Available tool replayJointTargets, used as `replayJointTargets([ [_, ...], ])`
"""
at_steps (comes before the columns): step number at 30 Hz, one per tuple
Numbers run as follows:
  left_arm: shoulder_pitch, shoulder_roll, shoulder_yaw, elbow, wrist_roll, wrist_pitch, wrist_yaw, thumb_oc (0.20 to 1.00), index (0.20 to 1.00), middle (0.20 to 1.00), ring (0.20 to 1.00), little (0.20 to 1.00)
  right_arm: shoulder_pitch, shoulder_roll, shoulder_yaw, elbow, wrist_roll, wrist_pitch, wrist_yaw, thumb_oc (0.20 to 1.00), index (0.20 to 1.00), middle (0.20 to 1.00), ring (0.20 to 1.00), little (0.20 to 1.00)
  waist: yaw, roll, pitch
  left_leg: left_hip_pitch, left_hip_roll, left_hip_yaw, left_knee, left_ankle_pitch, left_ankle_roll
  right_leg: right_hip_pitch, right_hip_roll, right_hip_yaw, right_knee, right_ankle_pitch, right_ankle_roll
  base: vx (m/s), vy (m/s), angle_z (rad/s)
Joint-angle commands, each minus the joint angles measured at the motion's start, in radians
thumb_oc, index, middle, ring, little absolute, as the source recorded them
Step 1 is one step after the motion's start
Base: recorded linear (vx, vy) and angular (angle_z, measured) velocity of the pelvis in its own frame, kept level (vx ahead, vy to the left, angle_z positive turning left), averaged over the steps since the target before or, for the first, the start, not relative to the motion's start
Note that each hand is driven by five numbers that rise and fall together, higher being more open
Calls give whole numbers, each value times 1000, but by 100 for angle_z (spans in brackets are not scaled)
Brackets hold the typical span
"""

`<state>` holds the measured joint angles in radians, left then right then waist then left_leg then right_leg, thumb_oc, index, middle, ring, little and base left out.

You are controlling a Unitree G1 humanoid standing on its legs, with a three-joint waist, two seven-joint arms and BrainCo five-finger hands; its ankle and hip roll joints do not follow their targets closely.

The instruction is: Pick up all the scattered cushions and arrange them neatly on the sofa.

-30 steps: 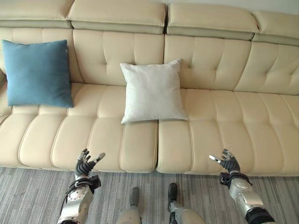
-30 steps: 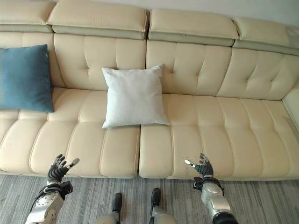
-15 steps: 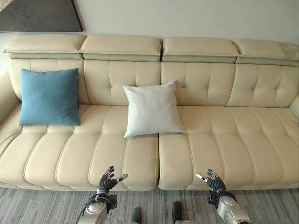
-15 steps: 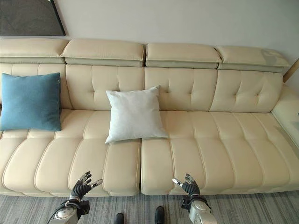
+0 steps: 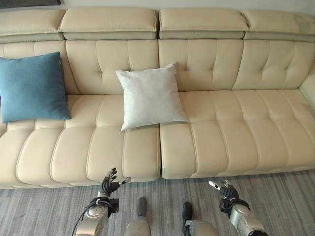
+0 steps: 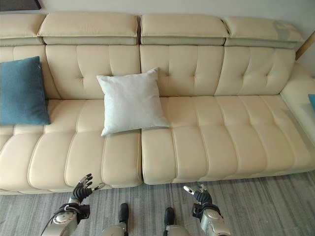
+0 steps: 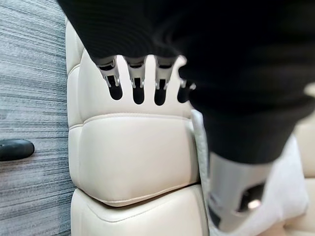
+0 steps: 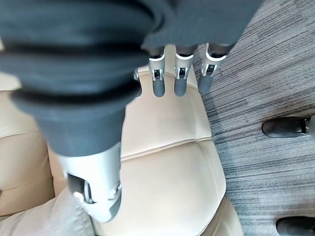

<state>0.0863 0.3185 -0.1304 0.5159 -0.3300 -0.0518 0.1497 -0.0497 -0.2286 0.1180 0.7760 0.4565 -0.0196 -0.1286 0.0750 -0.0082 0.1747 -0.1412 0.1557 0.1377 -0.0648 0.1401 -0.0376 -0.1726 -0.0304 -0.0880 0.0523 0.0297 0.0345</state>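
Note:
A blue cushion (image 5: 32,87) leans upright against the backrest at the left end of the cream leather sofa (image 5: 231,128). A white cushion (image 5: 150,96) leans against the backrest near the middle seam. My left hand (image 5: 109,183) hovers low over the carpet just before the sofa's front edge, fingers (image 7: 135,78) spread and empty. My right hand (image 5: 224,189) hovers likewise to the right, fingers (image 8: 179,73) straight, nothing held. A corner of the white cushion (image 8: 44,221) shows past the right thumb.
Grey striped carpet (image 5: 49,206) runs along the sofa's front. The sofa's right half holds part of the white cushion. A sliver of something blue (image 6: 312,101) shows at the far right edge, on the sofa's side part. A dark picture frame (image 6: 19,4) hangs at the top left.
The camera has shifted, so the whole sofa sits differently in view. Both hands have drawn back from the seat edge to over the carpet, still open. The cushions have not moved.

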Motion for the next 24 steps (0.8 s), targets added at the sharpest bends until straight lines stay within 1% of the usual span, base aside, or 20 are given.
replayJointTargets([
  [1,-14,38,24,-57,2,-38,7,1000,1000,1000,1000,1000,-17,-14,16,-75,-4,-43,-15,1000,1000,1000,1000,1000,12,-31,-10,-104,-78,-34,42,9,-28,214,-24,10,-21,-190,45,-156,-169,5],
  [2,-14,38,24,-57,2,-38,7,1000,1000,1000,1000,1000,-17,-14,16,-75,-4,-43,-15,1000,1000,1000,1000,1000,10,-30,-10,-105,-77,-36,43,9,-29,214,-23,9,-22,-190,45,-238,-213,6],
  [3,-17,33,19,-67,2,-39,7,1000,1000,1000,1000,1000,-25,-25,24,-86,-8,-47,-15,1000,1000,1000,1000,1000,6,-7,8,-121,-61,-44,40,49,-61,215,0,-7,-40,-194,31,-241,-191,14],
  [4,-22,28,16,-66,3,-43,9,1000,1000,1000,1000,1000,-29,-35,29,-93,-13,-49,-16,1000,1000,1000,1000,1000,3,5,18,-133,-51,-49,34,73,-78,214,6,-22,-44,-191,25,-347,-234,20],
  [5,-30,24,11,-67,2,-45,9,1000,1000,1000,1000,1000,-34,-41,35,-98,-21,-49,-20,1000,1000,1000,1000,1000,3,10,31,-138,-47,-56,35,78,-90,206,6,-28,-39,-186,20,-274,-120,38],
  [6,-34,21,11,-67,1,-46,7,1000,1000,1000,1000,1000,-37,-44,37,-98,-24,-47,-21,1000,1000,1000,1000,1000,0,11,36,-140,-51,-63,44,65,-85,198,3,-37,-35,-182,18,-191,-72,42],
  [7,-34,21,11,-67,1,-46,7,1000,1000,1000,1000,1000,-37,-44,37,-98,-24,-47,-21,1000,1000,1000,1000,1000,-2,12,37,-141,-51,-64,46,64,-84,198,3,-38,-35,-182,18,-276,-99,38],
  [8,-30,16,9,-74,5,-47,4,1000,1000,1000,1000,1000,-36,-46,44,-103,-33,-46,-15,1000,1000,1000,1000,1000,-17,1,44,-125,-65,-68,118,-3,-58,179,-20,-58,-33,-158,23,-248,-87,31],
  [9,-25,15,9,-78,7,-46,-1,1000,1000,1000,1000,1000,-32,-44,43,-110,-34,-41,-12,1000,1000,1000,1000,1000,-24,-3,37,-118,-69,-65,149,-32,-48,169,-27,-66,-36,-147,23,-300,-103,29],
  [11,-14,11,8,-80,4,-43,-9,1000,1000,1000,1000,1000,-28,-43,48,-106,-35,-40,-4,1000,1000,1000,1000,1000,-31,-14,32,-88,-94,-73,223,-113,-33,162,-44,-65,-46,-130,22,-142,-40,19],
  [13,-3,4,7,-76,-4,-40,-16,1000,1000,1000,1000,1000,-26,-44,54,-110,-38,-40,5,1000,1000,1000,1000,1000,-40,-19,25,-56,-121,-85,281,-183,-23,155,-51,-67,-58,-119,20,-105,-1,-8],
  [14,0,1,7,-78,-9,-41,-16,1000,1000,1000,1000,1000,-24,-43,54,-113,-39,-42,9,1000,1000,1000,1000,1000,-47,-14,18,-20,-122,-83,266,-205,-21,151,-47,-70,-66,-117,22,-65,60,-13],
  [15,9,-6,2,-79,-10,-34,-17,1000,1000,1000,1000,1000,-18,-37,48,-109,-39,-40,9,1000,1000,1000,1000,1000,-59,-3,2,17,-117,-79,225,-193,-21,141,-38,-76,-69,-112,25,-27,56,-6],
  [16,10,-7,2,-80,-10,-34,-17,1000,1000,1000,1000,1000,-17,-38,48,-109,-39,-40,9,1000,1000,1000,1000,1000,-59,-3,3,23,-116,-79,219,-192,-21,143,-38,-76,-70,-112,24,19,94,24],
  [17,24,-12,-4,-86,-6,-26,-20,1000,1000,1000,1000,1000,-14,-35,44,-105,-36,-39,8,1000,1000,1000,1000,1000,-66,12,-20,63,-112,-72,122,-175,-20,141,-23,-80,-88,-102,30,8,90,29],
  [18,22,-14,-8,-83,-4,-26,-19,1000,1000,1000,1000,1000,-14,-35,39,-105,-34,-41,4,1000,1000,1000,1000,1000,-69,16,-24,69,-112,-73,89,-167,-23,138,-24,-85,-92,-95,34,6,92,32],
  [19,22,-14,-8,-83,-4,-26,-19,1000,1000,1000,1000,1000,-14,-35,39,-105,-34,-41,4,1000,1000,1000,1000,1000,-70,16,-24,71,-113,-73,85,-164,-23,138,-24,-85,-93,-95,34,-36,108,23],
  [20,20,-12,-13,-85,3,-25,-19,1000,1000,1000,1000,1000,-16,-32,34,-105,-29,-41,-1,1000,1000,1000,1000,1000,-76,17,-32,86,-119,-78,37,-157,-22,134,-24,-87,-107,-80,39,-30,109,23],
  [24,27,-9,-11,-98,15,-18,-22,1000,1000,1000,1000,1000,-5,-29,37,-114,-40,-35,-2,1000,1000,1000,1000,1000,-77,12,-29,100,-126,-77,14,-156,-13,131,-31,-74,-114,-60,53,-46,108,6],
])
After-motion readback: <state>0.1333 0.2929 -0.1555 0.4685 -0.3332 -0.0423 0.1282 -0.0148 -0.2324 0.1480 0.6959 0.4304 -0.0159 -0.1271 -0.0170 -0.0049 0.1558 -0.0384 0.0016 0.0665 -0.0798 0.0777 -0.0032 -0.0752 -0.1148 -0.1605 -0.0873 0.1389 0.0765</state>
